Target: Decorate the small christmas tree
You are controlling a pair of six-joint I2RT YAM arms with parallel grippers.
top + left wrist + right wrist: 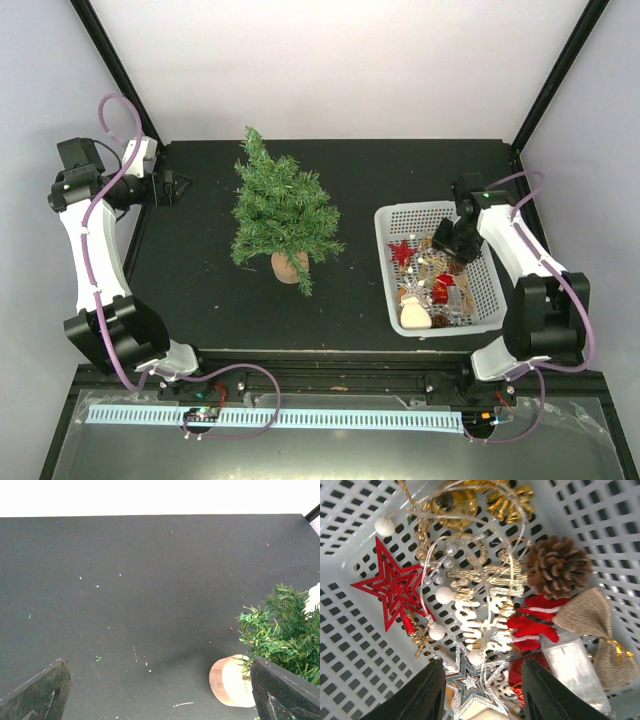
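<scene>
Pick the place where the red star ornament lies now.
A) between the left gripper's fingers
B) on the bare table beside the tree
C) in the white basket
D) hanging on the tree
C: the red star lies on the mesh floor of the white basket among other ornaments, just ahead of the part-open right gripper, while the small christmas tree carries no ornament.

Tree: dark green needles, tan base. Table: matt black, few pale specks. Basket: white, slotted grid. In right wrist view: red layered star at 9 o'clock, brown pine cone at 2, gold glitter lettering centre, silver star at 6, beige burlap bow at 4, red mitten w/ white trim.
</scene>
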